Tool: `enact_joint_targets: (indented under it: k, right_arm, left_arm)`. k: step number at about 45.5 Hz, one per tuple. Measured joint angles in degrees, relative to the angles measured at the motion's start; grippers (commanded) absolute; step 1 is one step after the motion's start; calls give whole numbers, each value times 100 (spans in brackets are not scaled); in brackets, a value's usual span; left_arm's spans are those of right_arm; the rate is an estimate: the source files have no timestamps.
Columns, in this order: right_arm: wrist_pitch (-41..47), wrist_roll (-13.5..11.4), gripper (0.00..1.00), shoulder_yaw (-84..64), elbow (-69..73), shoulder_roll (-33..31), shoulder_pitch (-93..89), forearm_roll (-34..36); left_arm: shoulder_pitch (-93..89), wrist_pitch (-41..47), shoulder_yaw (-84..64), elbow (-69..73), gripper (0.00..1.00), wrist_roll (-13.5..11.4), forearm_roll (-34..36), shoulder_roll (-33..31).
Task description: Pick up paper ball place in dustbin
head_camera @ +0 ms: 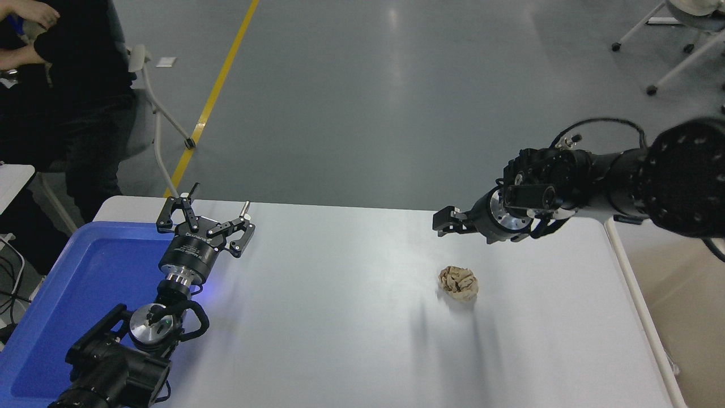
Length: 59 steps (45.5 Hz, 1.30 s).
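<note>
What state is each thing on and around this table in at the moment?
Paper ball: crumpled, lying loose on the table, untouched.
Dustbin: open-topped, at the table's right edge; no paper ball seen inside.
Blue tray: nothing seen inside.
Left hand: open, holding nothing.
Right hand: above the table beyond the ball; grip unclear.

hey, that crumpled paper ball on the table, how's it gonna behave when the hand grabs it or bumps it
The paper ball is loosely crumpled, so it is probably very light and would squash rather than resist a squeeze. It lies free on the smooth white table, so a nudge from the right hand would likely send it skidding or rolling. Its creases should give grip.
</note>
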Motion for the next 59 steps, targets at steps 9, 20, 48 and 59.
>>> enact_joint_targets:
  k: [9,20,48,59]
  right_arm:
    - [-213,14,100,27,-489,3,-624,-198]
    - [-421,19,100,232,-697,4,-924,-296]
    - [-588,20,100,790,-682,4,-1265,-512]
    - [-680,20,100,825,-676,4,-1448,-718]
  left_arm:
    - [0,0,0,0,99,0,1,0]
    - [0,0,0,0,99,0,1,0]
    - [0,0,0,0,99,0,1,0]
    - [0,1,0,0,99,0,1,1]
